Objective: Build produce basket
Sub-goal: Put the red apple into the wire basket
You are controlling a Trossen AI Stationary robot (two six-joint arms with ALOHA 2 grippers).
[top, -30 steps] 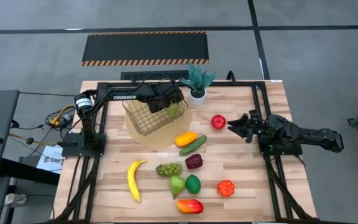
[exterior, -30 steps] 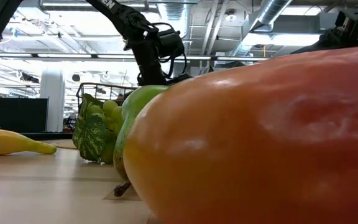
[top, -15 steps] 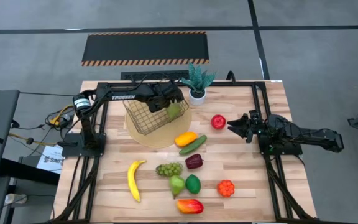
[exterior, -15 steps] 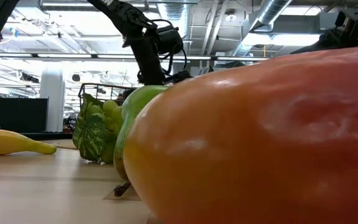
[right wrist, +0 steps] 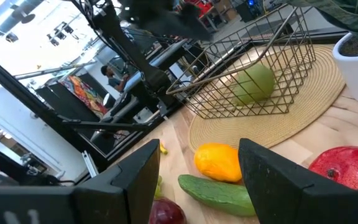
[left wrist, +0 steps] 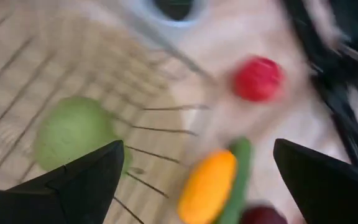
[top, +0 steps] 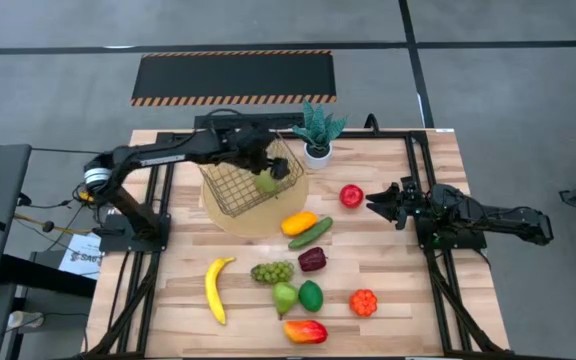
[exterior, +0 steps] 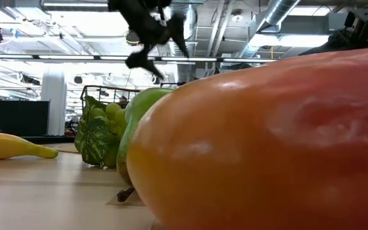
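High view, basket tilted on mat, banana lengthwise, both grippers' fingers released.

Two dark jointed arms on black frame rails, left arm matte black with a pale joint cap, black cable loops, broad dark fingers.

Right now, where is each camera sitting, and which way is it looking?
High view: above the table, looking straight down on both arms, the basket and scattered produce.
Low view: at table-top height, looking level past the mango; the left arm shows above.
Left wrist view: on the left arm, over the basket; its open pincer shows below.
Right wrist view: on the right arm, facing the basket; its open pincer shows.
Shared: both wrist views see the green fruit in the basket.
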